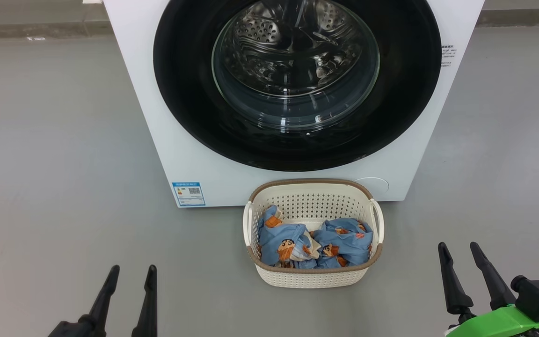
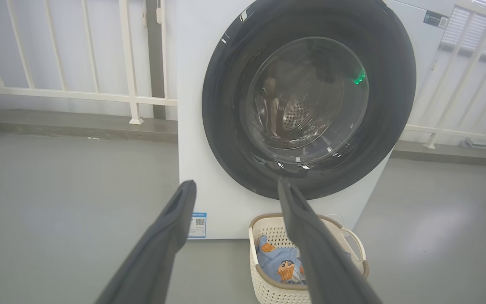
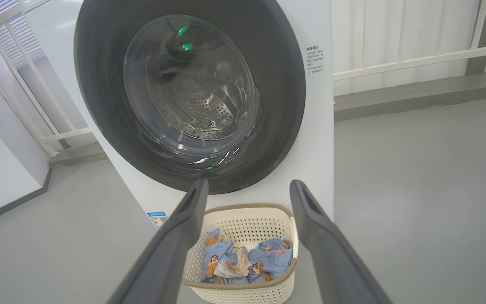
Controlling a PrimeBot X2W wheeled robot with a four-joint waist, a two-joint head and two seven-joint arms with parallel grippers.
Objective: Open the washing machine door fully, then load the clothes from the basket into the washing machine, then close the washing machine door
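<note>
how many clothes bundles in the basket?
2. Left bundle and right bundle, side by side in the basket; cream fabric between them. More may be hidden underneath.

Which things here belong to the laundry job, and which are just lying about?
Job: washing machine; washing machine door, shut; basket; clothes inside it; left gripper and right gripper, both open and empty.
Just about: white railing; blue label sticker; grey floor.
</note>
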